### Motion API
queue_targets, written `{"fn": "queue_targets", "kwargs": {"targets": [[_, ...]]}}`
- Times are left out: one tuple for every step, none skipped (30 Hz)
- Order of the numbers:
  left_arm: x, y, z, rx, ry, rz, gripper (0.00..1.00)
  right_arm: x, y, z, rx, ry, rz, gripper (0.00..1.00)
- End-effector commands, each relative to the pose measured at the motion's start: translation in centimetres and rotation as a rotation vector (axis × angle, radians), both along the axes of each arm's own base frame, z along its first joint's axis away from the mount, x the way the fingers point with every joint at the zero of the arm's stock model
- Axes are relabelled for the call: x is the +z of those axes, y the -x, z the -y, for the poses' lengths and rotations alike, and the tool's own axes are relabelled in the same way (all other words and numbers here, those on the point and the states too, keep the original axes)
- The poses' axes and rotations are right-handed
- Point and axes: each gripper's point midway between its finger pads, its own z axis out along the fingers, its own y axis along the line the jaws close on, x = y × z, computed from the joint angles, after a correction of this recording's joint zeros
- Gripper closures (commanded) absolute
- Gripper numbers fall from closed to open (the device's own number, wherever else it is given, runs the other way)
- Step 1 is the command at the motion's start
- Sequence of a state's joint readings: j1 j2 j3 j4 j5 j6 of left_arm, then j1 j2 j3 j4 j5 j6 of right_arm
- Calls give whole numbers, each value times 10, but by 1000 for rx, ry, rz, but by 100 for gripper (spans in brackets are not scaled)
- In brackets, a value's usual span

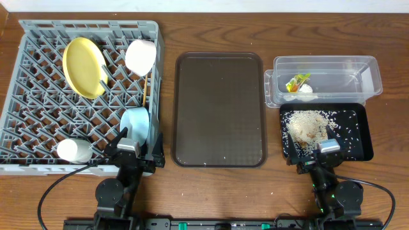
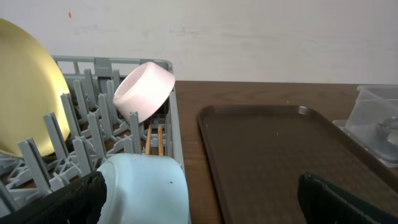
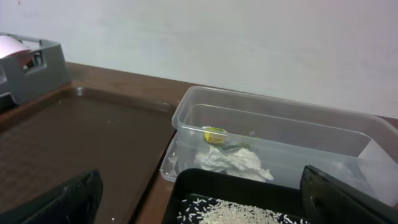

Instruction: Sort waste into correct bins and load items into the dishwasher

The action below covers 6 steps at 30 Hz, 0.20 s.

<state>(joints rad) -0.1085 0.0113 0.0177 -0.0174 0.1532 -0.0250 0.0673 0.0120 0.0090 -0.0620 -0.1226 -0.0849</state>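
The grey dishwasher rack (image 1: 38, 96) holds a yellow plate (image 1: 84, 66), a white bowl (image 1: 140, 56), a light blue bowl (image 1: 135, 124) and a small white cup (image 1: 73, 150). Thin chopsticks (image 2: 155, 138) lie in the rack behind the blue bowl (image 2: 146, 186). My left gripper (image 1: 131, 148) stands open at the rack's near right corner, just in front of the blue bowl, holding nothing. The clear tub (image 1: 370, 76) contains the green-and-orange wrapper (image 1: 297, 82) and a white scrap (image 1: 305, 90). Rice grains (image 1: 307, 124) lie heaped in the black tray (image 1: 358, 150). My right gripper (image 1: 326, 148) is open over that tray's near edge.
A large dark brown serving tray (image 1: 218, 108) lies between the rack and the two bins, with a few stray grains near its front edge. The clear tub's lid rim juts out toward the brown tray. Bare wooden table runs along the back.
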Motion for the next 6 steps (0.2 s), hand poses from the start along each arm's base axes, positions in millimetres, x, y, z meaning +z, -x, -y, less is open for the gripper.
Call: {"fn": "queue_targets", "kwargs": {"targets": [[-16, 1, 3, -16, -17, -48, 2, -1, 0, 2, -9, 6, 2, 1], [-16, 1, 3, -16, -17, -48, 2, -1, 0, 2, -9, 6, 2, 1], [-16, 1, 3, -16, -17, -48, 2, -1, 0, 2, -9, 6, 2, 1], [-16, 1, 3, -16, -17, -48, 2, -1, 0, 2, -9, 6, 2, 1], [-16, 1, 3, -16, -17, -48, 2, -1, 0, 2, -9, 6, 2, 1], [-16, 1, 3, -16, -17, -48, 2, -1, 0, 2, -9, 6, 2, 1]]}}
